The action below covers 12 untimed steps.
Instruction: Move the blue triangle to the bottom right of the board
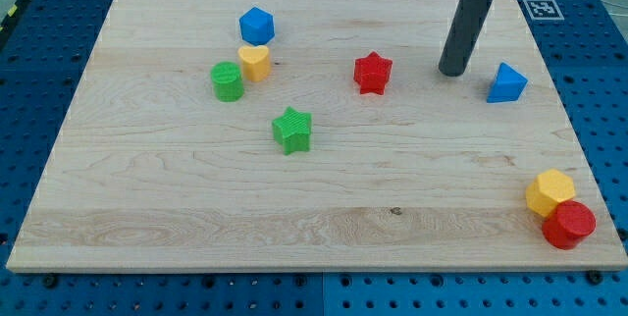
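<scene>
The blue triangle (506,83) lies on the wooden board (314,179) near its right edge, in the upper half. My tip (452,71) rests on the board just left of the blue triangle, a small gap apart, and right of the red star (373,73). The rod rises toward the view's top.
A blue cube (256,26), a yellow heart (254,62) and a green cylinder (227,81) cluster at upper left. A green star (292,130) sits left of centre. A yellow hexagon (549,192) and a red cylinder (568,225) touch at the bottom right corner.
</scene>
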{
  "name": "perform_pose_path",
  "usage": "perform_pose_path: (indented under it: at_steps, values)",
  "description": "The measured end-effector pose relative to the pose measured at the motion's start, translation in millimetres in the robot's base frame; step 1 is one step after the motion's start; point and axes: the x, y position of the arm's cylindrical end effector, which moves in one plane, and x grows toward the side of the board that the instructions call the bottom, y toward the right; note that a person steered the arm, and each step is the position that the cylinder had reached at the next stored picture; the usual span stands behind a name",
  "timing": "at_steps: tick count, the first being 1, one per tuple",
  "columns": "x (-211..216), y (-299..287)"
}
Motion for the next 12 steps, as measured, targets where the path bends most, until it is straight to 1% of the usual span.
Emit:
perform_pose_path:
  at_steps: [1,2,4,5,7,8,9,11,12]
  values:
    - [-15.2,0.4]
    - [-18.9,17.9]
    - [36.5,71.2]
    - [80.6,85.6]
    - [182.4,86.8]
    - [199.9,86.9]
    - [193.7,86.2]
    - [155.6,76.0]
    - [152.5,80.4]
